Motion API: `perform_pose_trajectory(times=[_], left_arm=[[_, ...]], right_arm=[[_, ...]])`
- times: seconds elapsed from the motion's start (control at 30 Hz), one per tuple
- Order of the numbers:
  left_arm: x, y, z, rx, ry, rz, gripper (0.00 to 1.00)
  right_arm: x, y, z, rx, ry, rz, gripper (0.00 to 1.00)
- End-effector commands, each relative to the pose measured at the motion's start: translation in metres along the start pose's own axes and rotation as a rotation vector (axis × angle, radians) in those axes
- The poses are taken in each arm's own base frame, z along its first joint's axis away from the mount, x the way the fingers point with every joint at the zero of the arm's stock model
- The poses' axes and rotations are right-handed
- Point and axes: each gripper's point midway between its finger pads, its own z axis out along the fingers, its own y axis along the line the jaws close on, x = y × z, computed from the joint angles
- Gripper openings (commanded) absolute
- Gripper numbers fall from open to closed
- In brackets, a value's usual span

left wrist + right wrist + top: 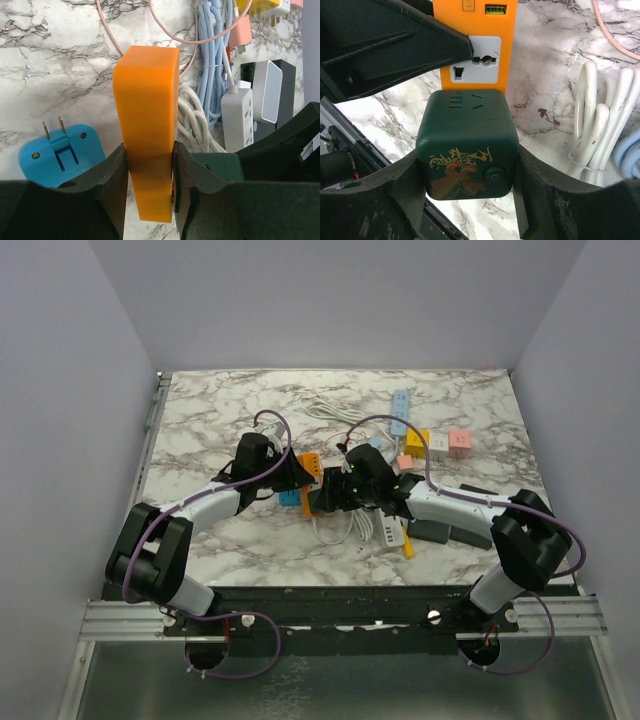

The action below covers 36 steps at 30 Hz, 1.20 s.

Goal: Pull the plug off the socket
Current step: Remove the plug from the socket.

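Note:
An orange socket block [147,115] is clamped between the pads of my left gripper [149,185]. It also shows in the top view [310,468] and in the right wrist view [475,20], with its white outlet face [476,60] turned toward the right arm. A dark green cube plug [467,145] with a gold dragon print and a round button sits against that face, with no gap showing. My right gripper [468,172] is shut on the cube's sides. The cube shows in the top view [328,498] and the left wrist view [220,165]. Both grippers [297,475] [338,495] meet at the table's middle.
A blue plug adapter [60,150] lies left of the orange block. A coiled white cable [600,125], a light blue cable [212,60] and a white power strip [235,117] lie to the right. Black adapters [450,530], pink and yellow plugs [440,443] stand at the right.

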Motion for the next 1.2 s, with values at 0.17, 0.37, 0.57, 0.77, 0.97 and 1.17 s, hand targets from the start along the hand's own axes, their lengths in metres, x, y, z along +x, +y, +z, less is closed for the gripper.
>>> perform_pose_trajectory(times=[0.17,0.37,0.57,0.77,0.97,1.17], left_arm=[[0.016,-0.011,0.001,0.039,0.068,0.07,0.0],[0.016,-0.01,0.0,0.03,0.066,0.07,0.0],[0.017,-0.009,0.001,0.031,0.073,0.065,0.0],[0.018,-0.009,0.001,0.031,0.074,0.064,0.0],[0.018,-0.009,0.001,0.031,0.073,0.065,0.0],[0.018,-0.009,0.001,0.029,0.074,0.063,0.0]], right_arm=[[-0.024,0.003,-0.008,-0.104,-0.063,0.021,0.01],[-0.023,-0.009,-0.012,-0.091,-0.066,0.058,0.01],[-0.017,-0.015,-0.015,-0.086,-0.075,0.093,0.01],[-0.015,-0.019,-0.017,-0.096,-0.091,0.142,0.01],[-0.012,-0.02,-0.017,-0.096,-0.093,0.173,0.01],[-0.01,-0.023,-0.016,-0.084,-0.086,0.171,0.01]])
